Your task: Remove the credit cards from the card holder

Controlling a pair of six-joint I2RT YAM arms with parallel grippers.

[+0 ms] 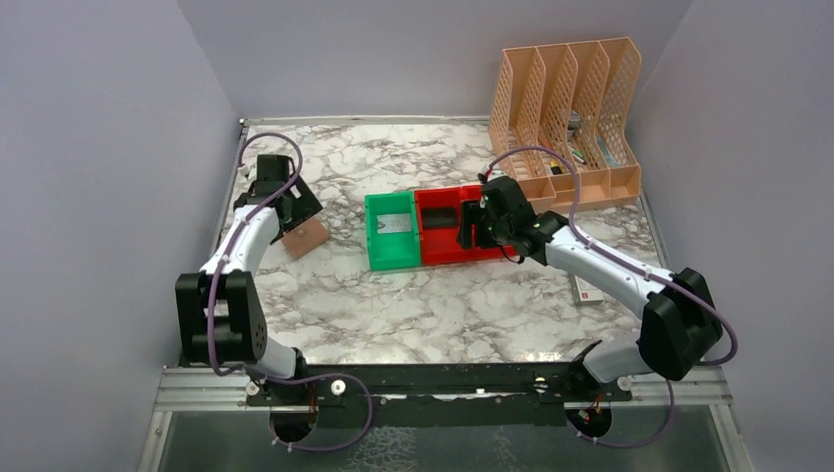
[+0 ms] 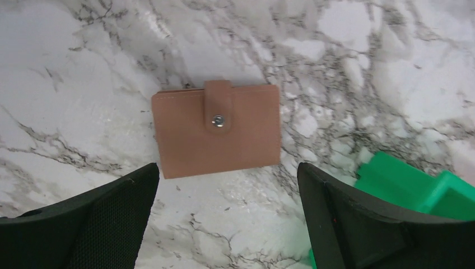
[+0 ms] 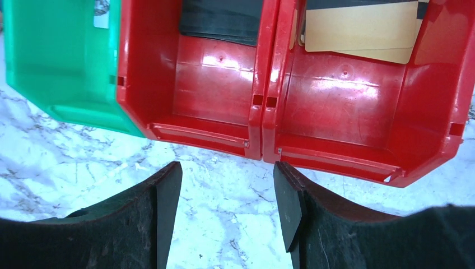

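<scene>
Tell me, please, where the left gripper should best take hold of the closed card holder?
Probably from above, pinching the two side edges of the card holder: it lies flat and snapped shut on the marble table, and the open left gripper looks wide enough to straddle it.

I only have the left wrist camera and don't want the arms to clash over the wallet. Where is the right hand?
Observer: The right hand is at the red bins, well to the right of the wallet.
Operator: Is it carrying anything?
Observer: No. Its fingers stand apart with nothing between them.
Operator: What's in those red bins?
Observer: Black cards lie in the left one and tan cards in the right one.
</scene>
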